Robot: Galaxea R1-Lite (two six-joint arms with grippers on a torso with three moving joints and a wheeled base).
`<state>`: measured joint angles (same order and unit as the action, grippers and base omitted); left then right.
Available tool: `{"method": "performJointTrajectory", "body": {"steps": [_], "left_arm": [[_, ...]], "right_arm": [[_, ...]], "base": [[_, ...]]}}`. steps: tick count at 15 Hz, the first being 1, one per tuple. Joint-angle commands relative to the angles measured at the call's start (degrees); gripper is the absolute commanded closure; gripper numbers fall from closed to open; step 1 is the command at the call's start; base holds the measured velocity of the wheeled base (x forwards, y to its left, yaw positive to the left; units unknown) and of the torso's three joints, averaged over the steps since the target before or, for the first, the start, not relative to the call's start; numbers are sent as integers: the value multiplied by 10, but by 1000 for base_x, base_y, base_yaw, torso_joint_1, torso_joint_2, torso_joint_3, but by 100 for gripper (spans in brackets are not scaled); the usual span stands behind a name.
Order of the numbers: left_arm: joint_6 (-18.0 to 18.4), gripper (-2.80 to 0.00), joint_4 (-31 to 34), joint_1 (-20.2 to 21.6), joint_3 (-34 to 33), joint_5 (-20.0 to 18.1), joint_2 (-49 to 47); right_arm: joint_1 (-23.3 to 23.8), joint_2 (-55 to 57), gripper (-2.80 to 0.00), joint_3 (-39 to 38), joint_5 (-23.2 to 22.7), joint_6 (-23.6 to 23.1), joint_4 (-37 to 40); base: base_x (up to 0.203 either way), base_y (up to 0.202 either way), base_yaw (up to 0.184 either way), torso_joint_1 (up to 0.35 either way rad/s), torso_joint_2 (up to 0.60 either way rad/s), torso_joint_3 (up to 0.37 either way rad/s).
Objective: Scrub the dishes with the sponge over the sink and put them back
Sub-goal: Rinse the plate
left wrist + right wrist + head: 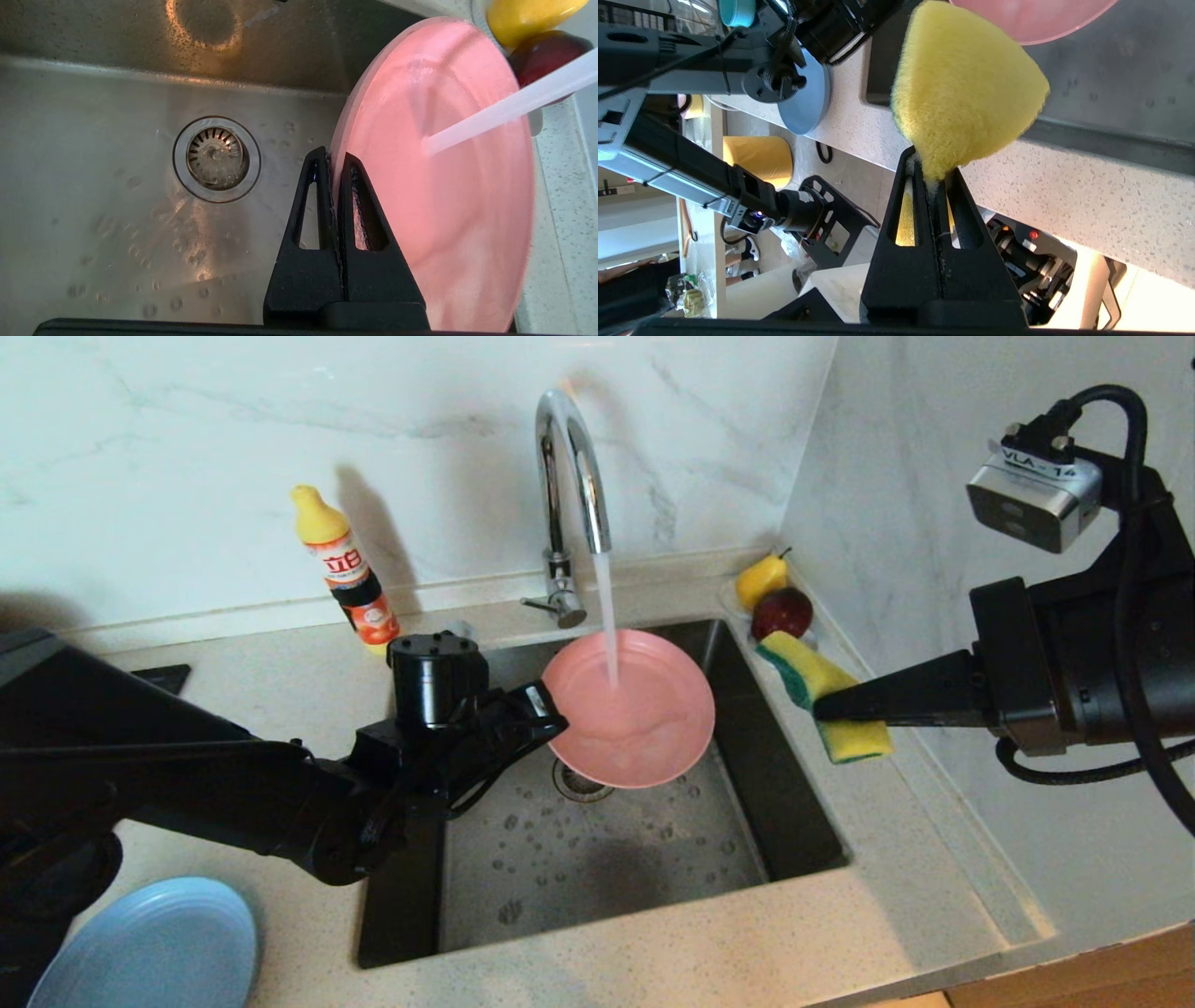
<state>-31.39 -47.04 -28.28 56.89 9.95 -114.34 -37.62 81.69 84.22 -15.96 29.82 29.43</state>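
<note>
My left gripper [553,711] [332,155] is shut on the rim of the pink plate [653,733] [444,196]. It holds the plate tilted over the sink [607,863] [93,196], under water running from the tap [569,457]. My right gripper [823,709] [931,164] hovers over the counter right of the sink, apart from the plate. It is shut on the narrow end of the yellow sponge [829,695] [966,84], whose green layer faces down. The light-blue plate [154,947] [808,105] lies on the counter at the near left.
A yellow detergent bottle [347,577] stands behind the sink's left corner. A yellow pear [761,579] and a dark red fruit [782,613] sit in the back right corner beside the marble wall. The strainer drain [579,782] [217,158] lies below the plate.
</note>
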Motion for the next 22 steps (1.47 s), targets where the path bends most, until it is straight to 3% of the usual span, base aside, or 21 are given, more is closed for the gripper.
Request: {"method": "performJointTrajectory", "body": {"steps": [1,6,10,15,19,20,22], "left_arm": [[-2,0,-2,0,1,1,-4],[11,0,-7,9,-32,7,3],[94,0,-37,50,-82,10,28],[263,0,-172,112,-152,18,64],[459,0,-360,169,-180,18,63],[487,0,-394,179,-181,17,62],[502,0,-406,186,-180,16,74]], "right_arm": [[0,0,0,-6,-1,2,0],[0,1,0,-12,-1,2,-1],[1,1,0,-17,-1,2,-1],[4,6,0,-21,-1,2,-1],[5,8,0,-25,-1,4,-1],[5,8,0,-25,0,4,-1],[6,9,0,-25,0,4,-1]], "base": [[0,0,0,0,0,0],[0,0,0,0,0,0],[0,0,0,0,0,0],[0,0,0,0,0,0],[0,0,0,0,0,0],[0,0,0,0,0,0],[0,0,0,0,0,0]]}}
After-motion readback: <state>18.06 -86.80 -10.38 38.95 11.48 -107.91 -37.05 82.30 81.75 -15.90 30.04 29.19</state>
